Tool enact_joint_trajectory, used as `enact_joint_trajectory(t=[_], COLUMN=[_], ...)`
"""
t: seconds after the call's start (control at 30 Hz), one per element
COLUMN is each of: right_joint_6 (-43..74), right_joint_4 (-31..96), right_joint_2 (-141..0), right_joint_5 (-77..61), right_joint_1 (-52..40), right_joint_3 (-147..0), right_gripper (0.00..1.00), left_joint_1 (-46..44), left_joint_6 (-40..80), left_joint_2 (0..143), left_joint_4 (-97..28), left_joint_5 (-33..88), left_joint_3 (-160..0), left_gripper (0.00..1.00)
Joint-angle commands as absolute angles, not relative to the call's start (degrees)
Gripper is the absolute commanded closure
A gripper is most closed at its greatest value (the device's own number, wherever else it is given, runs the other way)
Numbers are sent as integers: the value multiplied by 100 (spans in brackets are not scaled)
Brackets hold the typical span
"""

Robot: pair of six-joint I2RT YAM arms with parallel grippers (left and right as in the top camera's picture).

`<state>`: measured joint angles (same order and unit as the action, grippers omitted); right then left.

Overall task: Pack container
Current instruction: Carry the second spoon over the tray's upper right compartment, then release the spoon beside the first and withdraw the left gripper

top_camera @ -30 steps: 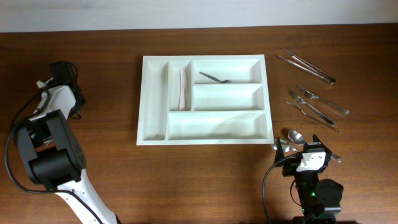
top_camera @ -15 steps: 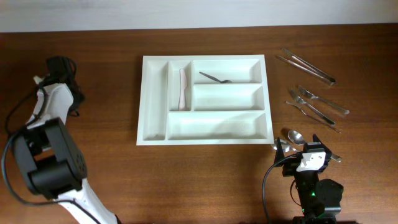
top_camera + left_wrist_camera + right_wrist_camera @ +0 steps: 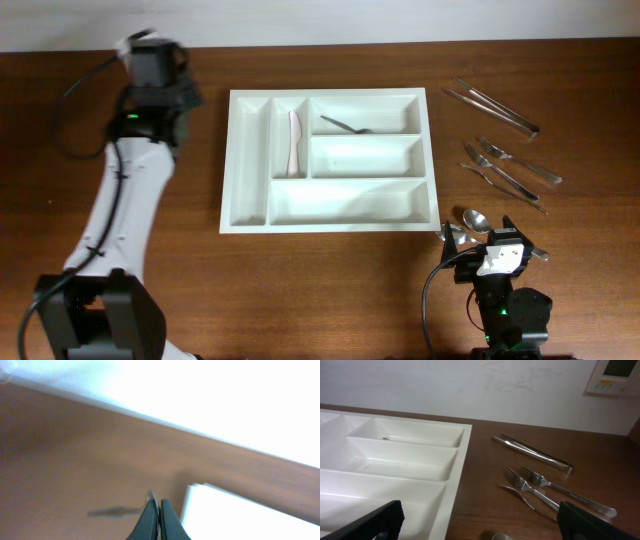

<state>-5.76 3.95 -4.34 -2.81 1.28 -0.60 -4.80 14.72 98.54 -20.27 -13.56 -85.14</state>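
The container [image 3: 247, 160] is a white five-compartment tray in the middle of the table. A pink knife [image 3: 294, 140] lies in its second narrow slot and a dark spoon [image 3: 345, 125] in its top long slot. My left gripper [image 3: 157, 62] hovers near the table's far edge, left of the tray's far-left corner [image 3: 210, 497]. Its fingers [image 3: 162, 520] are shut, with nothing between the tips. My right gripper [image 3: 480, 232] rests at the near edge, wide open and empty [image 3: 485, 530].
Right of the tray lie metal tongs [image 3: 492, 108] [image 3: 532, 452], two forks [image 3: 510, 165] [image 3: 545, 487] and a spoon [image 3: 473, 218] just beyond my right fingers. The tray's near-right rim [image 3: 457, 490] is close to the right gripper's left finger.
My left arm has swung from the table's left edge up and to the right, toward the tray's far-left corner, its jaws closing fully. The right arm has not moved.
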Motion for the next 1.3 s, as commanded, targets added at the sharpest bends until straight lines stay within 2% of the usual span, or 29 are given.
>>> enact_joint_trajectory(t=[0.0,0.1,0.47,0.73,0.83,1.27], right_joint_6=[-508,-506,-506,-506,-508,-508], right_joint_4=[432,432,432,432,432,432], right_joint_2=[-429,-429,-429,-429,-429,-429], right_joint_5=[-250,-250,-250,-250,-250,-250], right_joint_1=[75,75,75,75,75,75], right_joint_3=[-32,-32,-32,-32,-32,-32], right_gripper=[1,1,1,1,1,1], left_joint_1=[-1037,-1627,-3052,-3391,-3409,-3409], left_joint_6=[342,-349,-397,-377,-213,-64], left_joint_2=[9806,10001,11467,11841,11841,11970], left_joint_4=[-1509,-701,1496,1391,1262,834], left_joint_5=[-211,-185,25,-152,-458,-451], left_joint_3=[-8536,-8536,-8558,-8604,-8604,-8604], left_gripper=[98,98,98,98,98,98])
